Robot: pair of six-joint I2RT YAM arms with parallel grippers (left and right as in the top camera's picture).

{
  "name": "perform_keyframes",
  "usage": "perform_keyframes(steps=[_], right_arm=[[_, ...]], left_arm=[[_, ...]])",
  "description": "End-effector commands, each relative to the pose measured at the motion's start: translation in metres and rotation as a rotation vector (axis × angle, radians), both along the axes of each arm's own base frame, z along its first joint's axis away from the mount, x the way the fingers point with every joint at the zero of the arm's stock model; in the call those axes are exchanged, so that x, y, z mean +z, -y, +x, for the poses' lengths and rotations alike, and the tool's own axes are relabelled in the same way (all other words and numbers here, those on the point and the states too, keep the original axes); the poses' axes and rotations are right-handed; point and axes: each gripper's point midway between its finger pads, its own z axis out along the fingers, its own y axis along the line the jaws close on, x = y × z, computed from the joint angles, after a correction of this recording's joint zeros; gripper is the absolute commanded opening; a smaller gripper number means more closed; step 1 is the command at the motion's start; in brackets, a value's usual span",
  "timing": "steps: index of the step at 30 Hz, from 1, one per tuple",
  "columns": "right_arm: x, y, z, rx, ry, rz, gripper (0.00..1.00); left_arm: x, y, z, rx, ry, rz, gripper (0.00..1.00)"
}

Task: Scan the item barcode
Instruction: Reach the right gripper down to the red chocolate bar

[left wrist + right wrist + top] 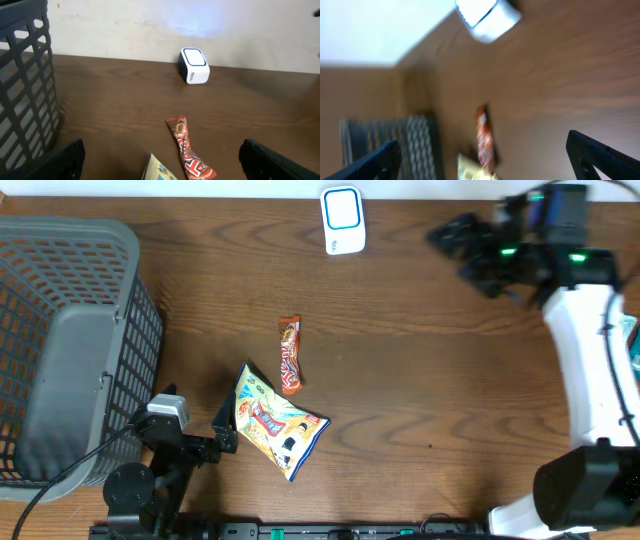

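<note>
Broadly, the brown wooden table (420, 400) carries everything; at its left edge stands a grey mesh basket (60, 330), with a pale grey flat thing inside it. On the right the white right arm (590, 370) reaches toward the far edge; its right end effector (470, 252) hangs over bare wood to the right of the scanner, fingers spread wide, nothing between them. The left end effector (162, 152) sits at the near left, just beside the basket, its fingers likewise wide apart and empty. A yellow printed snack bag (275, 423) lies flat at the near middle of the table, close to the left end effector's right finger as seen from overhead, though whether they touch I cannot tell. An orange-red candy bar (290, 355) lies lengthwise just beyond the bag, its near end at the bag's upper corner. Well apart from both, by the far edge, stands the small white barcode scanner (342, 220) with a blue-rimmed face.
</note>
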Motion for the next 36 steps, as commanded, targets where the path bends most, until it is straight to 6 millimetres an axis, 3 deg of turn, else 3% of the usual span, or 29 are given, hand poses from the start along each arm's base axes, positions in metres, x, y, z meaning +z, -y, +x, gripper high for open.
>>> perform_keyframes(steps=[1,6,10,17,21,25,31,36], right_arm=[[-0.009,-0.062,-0.024,0.205,0.020,-0.030,0.99],[-0.032,-0.116,-0.047,0.332,0.074,-0.254,0.99],[-0.059,-0.148,-0.067,0.379,0.074,-0.436,0.99],[-0.110,-0.199,-0.096,0.501,0.049,-0.567,0.86],[-0.155,-0.209,-0.096,0.521,0.019,-0.671,0.77],[-0.185,-0.211,-0.093,0.527,-0.011,-0.713,0.75],[-0.188,-0.219,-0.076,0.500,0.036,-0.682,0.83],[-0.189,-0.234,-0.061,0.485,0.105,-0.649,0.83]], left_arm=[[0.000,0.003,-0.001,-0.021,0.004,0.010,0.98],[0.000,0.003,-0.001,-0.021,0.004,0.010,0.98],[0.000,0.003,-0.001,-0.021,0.004,0.010,0.98],[0.000,0.003,-0.001,-0.021,0.004,0.010,0.98],[0.000,0.003,-0.001,-0.021,0.004,0.010,0.98],[0.000,0.003,-0.001,-0.021,0.004,0.010,0.98],[0.000,0.003,-0.001,-0.021,0.004,0.010,0.98],[0.000,0.003,-0.001,-0.021,0.004,0.010,0.98]])
